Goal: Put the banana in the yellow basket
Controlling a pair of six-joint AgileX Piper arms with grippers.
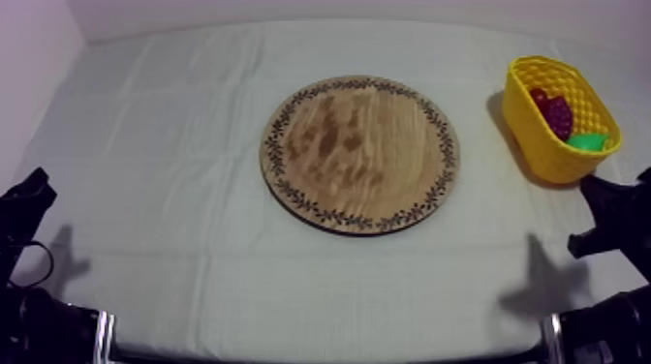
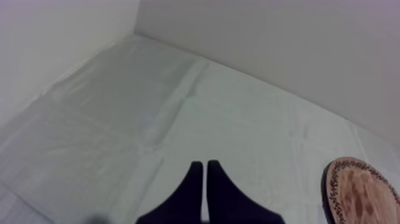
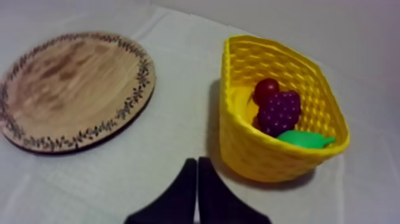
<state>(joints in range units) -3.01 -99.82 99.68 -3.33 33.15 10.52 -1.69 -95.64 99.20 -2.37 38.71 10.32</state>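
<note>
While the left arm [image 1: 24, 208] and the right arm [image 1: 615, 218] sit low at the near edge of the desk [image 1: 194, 281], one to each side of the round wooden board [image 1: 358, 155], each is cut off by the picture's border, so little of its length can be made out. Left of the board, the left pincer [image 2: 205, 164] hangs above plain cloth, its two black fingers pressed together into a narrow wedge with nothing between them. To the right of the board, the right pincer [image 3: 197, 159] is closed and empty in the same way, over the cloth in front of the yellow basket [image 3: 256, 155] and touching neither. That basket stands to the right of the board, apart from it, and holds a bunch of grapes [image 3: 280, 112], a small red fruit [image 3: 266, 89] and a green pear [image 3: 306, 140] at the rim. The banana [image 3: 241, 102] lies off the board, inside the basket against the wall nearest the board, beside the small red fruit. It is partly covered and hard to separate from the yellow weave.
</note>
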